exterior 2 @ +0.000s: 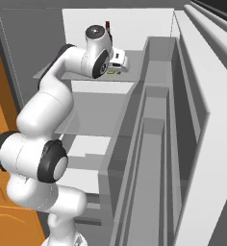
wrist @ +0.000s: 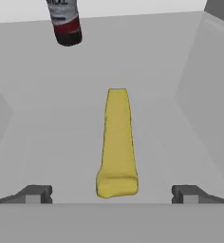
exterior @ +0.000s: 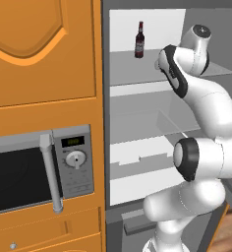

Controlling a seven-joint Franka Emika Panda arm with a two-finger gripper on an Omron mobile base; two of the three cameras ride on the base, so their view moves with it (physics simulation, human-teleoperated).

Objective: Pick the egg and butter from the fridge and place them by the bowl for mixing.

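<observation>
Hand (wrist: 112, 194) spread wide, grasping nothing, straddling near end of butter (wrist: 117, 142) lying lengthwise mid top fridge shelf (exterior: 132, 69). Risks: closing too high and pinching air, or pushing on and shoving butter back toward bottle (exterior: 139, 40) at rear edge.

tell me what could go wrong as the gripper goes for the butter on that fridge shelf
1. The butter is a narrow stick lying lengthwise between the open gripper fingers; closing off-centre could push it sideways rather than grip it.
2. The bottle stands upright just beyond the butter on the same shelf; reaching too deep might knock it over.
</observation>
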